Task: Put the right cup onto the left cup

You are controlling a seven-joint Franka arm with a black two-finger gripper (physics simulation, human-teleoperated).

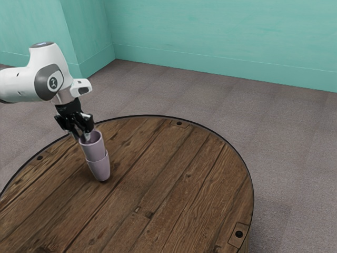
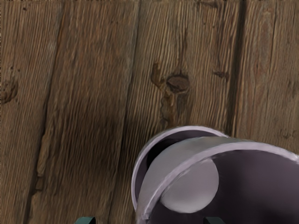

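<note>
The gripper is at the top of two stacked pale purple cups, its fingers apart. One finger dips inside the mouth of the upper cup and the other hangs outside its wall. The base of the upper cup is hidden inside the lower cup, which stands on the table. In the wrist view, the gripper has its tips on either side of the upper cup's wall, with a gap to it on both sides. The lower cup's rim shows as a crescent beside the upper cup, which looks slightly tilted.
The round wooden table has a dark edge and small metal fittings near its rim. Its planks lie beneath the hand. Carpeted floor surrounds it, with teal walls behind.
</note>
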